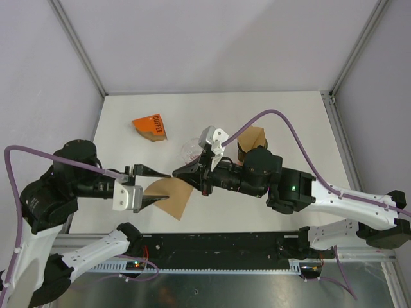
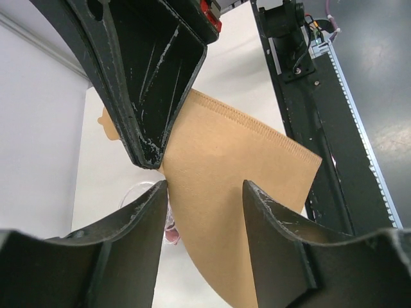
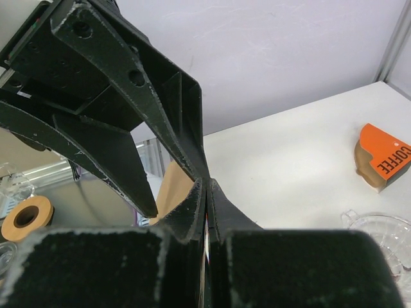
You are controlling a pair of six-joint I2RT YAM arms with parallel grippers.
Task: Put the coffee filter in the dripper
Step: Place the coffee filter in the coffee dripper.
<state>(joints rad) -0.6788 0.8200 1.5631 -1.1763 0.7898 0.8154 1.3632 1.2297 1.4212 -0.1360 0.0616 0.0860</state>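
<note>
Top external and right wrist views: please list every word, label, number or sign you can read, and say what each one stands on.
"COFFEE": black capitals on the orange packet lying on the table, readable in both the top and right wrist views.
No print shows on the coffee filter.
Nothing else can be read in any view.

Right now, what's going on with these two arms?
The right gripper is shut on one edge of the brown coffee filter. The left gripper is open, with a finger on either side of the filter. The glass dripper stands on the table just beyond them, and the filter is not in it yet.
</note>
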